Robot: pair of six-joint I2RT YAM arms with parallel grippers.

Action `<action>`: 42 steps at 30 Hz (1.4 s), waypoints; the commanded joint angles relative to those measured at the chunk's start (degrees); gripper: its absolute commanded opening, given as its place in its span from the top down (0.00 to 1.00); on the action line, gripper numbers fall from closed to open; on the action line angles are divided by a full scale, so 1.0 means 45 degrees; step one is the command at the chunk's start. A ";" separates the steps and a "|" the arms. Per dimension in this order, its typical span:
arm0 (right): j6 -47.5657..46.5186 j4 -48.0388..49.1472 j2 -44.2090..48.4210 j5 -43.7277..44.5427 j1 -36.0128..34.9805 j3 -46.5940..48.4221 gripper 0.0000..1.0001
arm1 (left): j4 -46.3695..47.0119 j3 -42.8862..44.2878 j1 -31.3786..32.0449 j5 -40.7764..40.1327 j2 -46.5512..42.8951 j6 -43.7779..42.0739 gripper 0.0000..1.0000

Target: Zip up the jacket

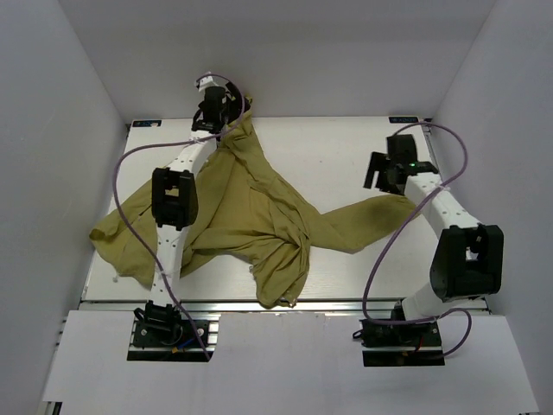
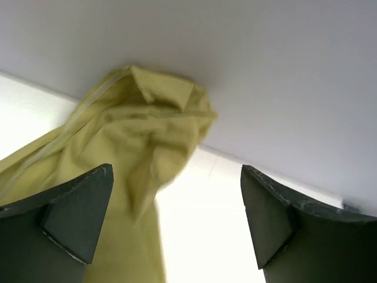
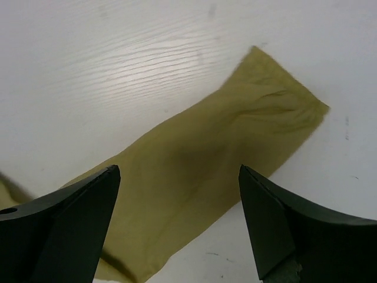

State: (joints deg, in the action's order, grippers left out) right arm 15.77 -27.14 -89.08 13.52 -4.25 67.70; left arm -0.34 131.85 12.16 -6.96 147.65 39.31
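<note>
**Jaws wide at two ends of a crumpled jacket**

Dark fingers (image 2: 76, 218) fill the lower corners of each wrist view, set far apart, and nothing is clamped between them. The left jaws and the right jaws are thus both seen wide and empty.

The jacket (image 1: 251, 216) is spread unevenly over the table (image 1: 346, 147), bunched and folded on itself, with part of its body hidden under the left arm (image 1: 173, 199). Its far end is heaped against the back wall (image 2: 265, 59), and the left jaws are held just above that heap (image 2: 153, 118). A pale strip (image 2: 76, 112) is seen along one edge there; it may be zipper tape, but this cannot be told for certain. On the jacket's right side a sleeve (image 1: 363, 220) is stretched out flat, and the right jaws are poised over its cuff end (image 3: 283, 100), carried there by the right arm (image 1: 467, 259).

No zipper pull can be made out in any view. The front is judged to be folded under or over itself, so the zipper is taken as not yet reachable. The two stations, one at the far end and one at the sleeve, are best explained as holds for pulling the cloth flat. Thin fabric of this kind is expected to slip and fold again when tugged from one point only.
</note>
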 commanded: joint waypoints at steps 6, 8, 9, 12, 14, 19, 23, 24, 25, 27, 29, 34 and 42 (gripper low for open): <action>-0.0655 0.0248 0.0694 -0.2318 -0.4384 -0.1271 0.14 | -0.7010 -0.6282 -0.0262 -0.1383 -0.7845 -0.1841 0.02; -0.0146 0.0560 0.0383 -0.2905 -0.4914 -0.1625 0.15 | -0.7112 -0.8941 -0.0242 -0.0840 -0.9152 -0.1510 0.02; 0.0068 0.0658 0.0246 -0.2906 -0.4953 -0.1782 0.15 | -0.7054 -0.9606 -0.0242 0.0266 -0.9372 -0.1470 0.02; 0.0752 0.0757 -0.0535 -0.2868 -0.4954 -0.1979 0.16 | -0.6665 -1.1015 -0.0009 0.1466 -0.9182 -0.1489 0.02; 0.1083 0.0601 -0.1061 -0.2480 -0.4954 -0.1784 0.17 | -0.7303 -1.0670 0.0322 0.1527 -0.8480 -0.1625 0.02; 0.1515 0.0366 -0.1844 -0.1929 -0.4448 -0.1568 0.45 | -0.8283 -0.7840 0.1007 0.1408 -0.5399 -0.1919 0.02; 0.1593 0.0249 -0.2644 -0.2301 -0.3083 -0.1374 0.64 | -0.8128 -0.6159 0.1242 0.2229 -0.3617 -0.2075 0.03; 0.1555 0.0288 -0.2762 -0.2301 -0.2847 -0.1334 0.71 | -0.8167 -0.5750 0.1281 0.2347 -0.3265 -0.2056 0.04; 0.1458 0.0307 -0.2899 -0.2417 -0.2593 -0.1257 0.76 | -0.8186 -0.4798 0.1339 0.2560 -0.2449 -0.2036 0.05; 0.1398 0.0269 -0.3464 -0.2360 -0.1851 -0.0828 0.81 | -0.8264 -0.3662 0.1437 0.3030 -0.1586 -0.1959 0.05; 0.1340 0.0210 -0.4068 -0.2398 -0.1014 -0.0360 0.83 | -0.8013 -0.1826 0.1632 0.3458 -0.0263 -0.1900 0.05; 0.1301 0.0230 -0.5630 -0.2380 0.0336 0.1885 0.95 | -0.5635 0.0874 0.1945 0.4827 0.1913 -0.0442 0.06; 0.0423 0.1028 -0.7041 -0.2281 0.1550 0.5284 1.00 | 0.1906 0.2612 0.1965 0.3544 0.3830 0.3548 0.07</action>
State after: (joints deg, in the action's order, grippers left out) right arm 20.47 -24.49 -120.42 1.80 1.32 87.50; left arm -0.82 141.73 20.78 12.64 162.36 47.46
